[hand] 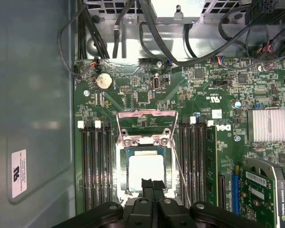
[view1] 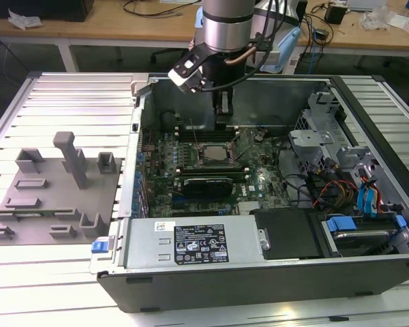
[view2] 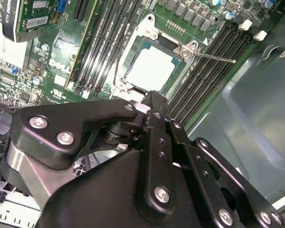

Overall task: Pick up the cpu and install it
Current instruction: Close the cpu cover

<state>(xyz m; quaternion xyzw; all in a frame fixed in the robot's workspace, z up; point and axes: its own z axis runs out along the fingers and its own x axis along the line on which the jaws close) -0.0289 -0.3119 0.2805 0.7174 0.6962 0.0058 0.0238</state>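
Near edge of the cpu (hand: 145,173) covered by the fingertips (hand: 146,186) in the first wrist view. Rest of its pale metal top plainly seen, lying flat inside the socket (hand: 123,175) on the green board (hand: 204,95). In the second wrist view, much of the board around the socket blocked by the black body of the gripper (view2: 154,100). In the exterior view, just a small pale square in the socket, and no telling there how the fingertips stand.

Straight down into the open computer case (view1: 259,272) comes the arm (view1: 225,27), with the gripper hanging just above the socket, over one edge of the cpu. In both wrist views, fingertips pressed together side by side, gripping nothing. Touching the cpu or just clear of it: cannot tell.

Swung up and open at the socket, the hinged metal frame (hand: 147,124), not clamped over the cpu. Sticking out free from a corner of the socket, a thin wire lever (view2: 213,57). On both sides of the socket, rows of dark memory slots (hand: 96,166). Farther from the socket, past the open frame, a coin battery (hand: 103,81) and black cables (hand: 91,35). Well apart from the socket, outside the case on the exterior view's left, a grey tray (view1: 48,197) with upright blocks.
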